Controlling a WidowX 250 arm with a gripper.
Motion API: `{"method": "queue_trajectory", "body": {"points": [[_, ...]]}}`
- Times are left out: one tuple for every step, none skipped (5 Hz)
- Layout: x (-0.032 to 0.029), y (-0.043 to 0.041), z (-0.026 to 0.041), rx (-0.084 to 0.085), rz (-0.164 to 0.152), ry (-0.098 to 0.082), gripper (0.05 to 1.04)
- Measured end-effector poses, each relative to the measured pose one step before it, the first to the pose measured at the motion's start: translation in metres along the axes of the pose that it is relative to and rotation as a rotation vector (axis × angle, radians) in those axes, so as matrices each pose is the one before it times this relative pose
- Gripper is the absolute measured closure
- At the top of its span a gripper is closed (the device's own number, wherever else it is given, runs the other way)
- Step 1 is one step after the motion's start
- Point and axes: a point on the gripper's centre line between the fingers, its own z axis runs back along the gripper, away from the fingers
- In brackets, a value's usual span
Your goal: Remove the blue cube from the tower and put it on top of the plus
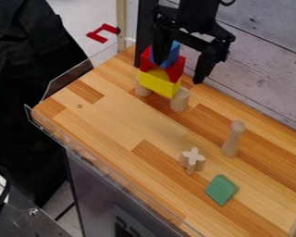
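A: Item one, its handling?
B: Blue cube (173,55), seemingly painted wood, at the top of the tower on the desk's (107,118) far left part, with a red arched block (175,69) directly below. Probably light, rigid, hardly fragile; its smooth faces could slip under an uneven pinch.
A: Recommended hold?
B: Two opposite upright faces, high up and clear of the red block, then a straight lift, lest the tower topple. Destination: natural-wood plus (192,159), near and to the right; its small top calls for a level, centred release.
A: Item two, the tool (179,71)?
B: Black, two-fingered, spread wide, with nothing in its grip. The finger at the left (162,48) overlaps the cube in the view; contact cannot be told. The finger at the right (208,61) stands apart from it.
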Motion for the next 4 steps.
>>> {"method": "queue_trajectory", "body": {"points": [[-0.0034, -0.00069, -0.00994, 0.0005, 0.0, 0.0371, 0.085], [-0.00057, 0.00211, -0.00696, -0.029, 0.0167, 0.0015, 0.085], [0.00149, 0.00744, 0.00505, 0.0248, -0.0037, 0.0049, 0.085], [0.0027, 0.00611, 0.00902, 0.0309, -0.0149, -0.0158, 0.085]]}}
